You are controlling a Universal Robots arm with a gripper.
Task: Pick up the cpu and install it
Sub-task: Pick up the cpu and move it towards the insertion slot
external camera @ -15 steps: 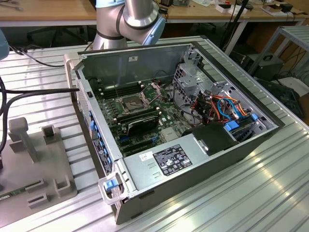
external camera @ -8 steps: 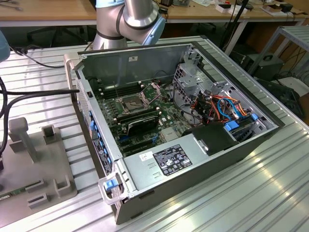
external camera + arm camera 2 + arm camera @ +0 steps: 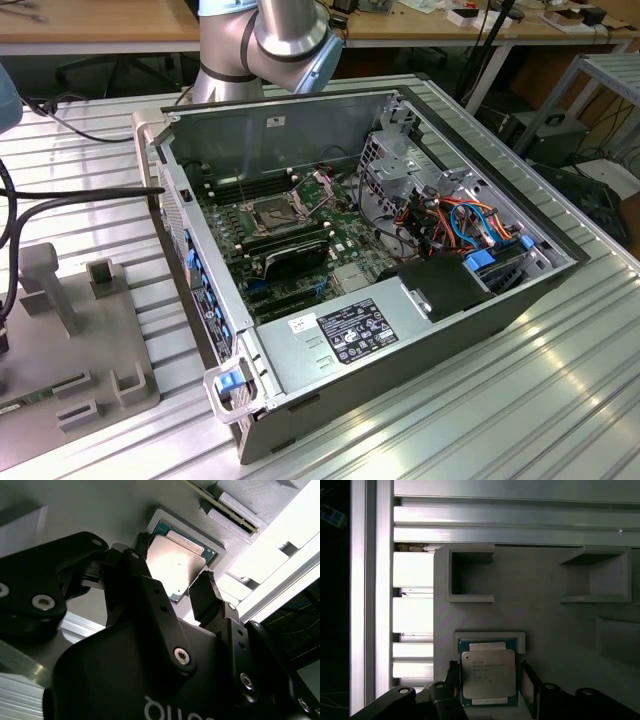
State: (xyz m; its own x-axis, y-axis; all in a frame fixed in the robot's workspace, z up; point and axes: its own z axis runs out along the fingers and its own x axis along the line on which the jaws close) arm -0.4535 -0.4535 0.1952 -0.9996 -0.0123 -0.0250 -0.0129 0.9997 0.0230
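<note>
The cpu (image 3: 488, 679), a small square chip with a dull silver top and green edge, lies flat in a shallow pale frame (image 3: 490, 636) on the grey fixture plate (image 3: 545, 625). In both wrist views my gripper (image 3: 490, 672) hangs just over it, open, with one black finger (image 3: 453, 676) on each side and a thin gap to the chip's edges. The second wrist view shows the cpu (image 3: 176, 562) between the fingertips (image 3: 206, 587) of the gripper (image 3: 172, 566). In the exterior view the open computer case holds the motherboard with its dark socket (image 3: 272, 213).
The grey fixture plate (image 3: 90, 340) sits at the exterior view's left, with raised blocks and slots (image 3: 470, 575). The case walls (image 3: 190, 250) rise around the motherboard, with memory sticks (image 3: 290, 255), cables (image 3: 450, 215) and a power supply (image 3: 350, 330) inside. The arm's base (image 3: 270, 40) stands behind the case.
</note>
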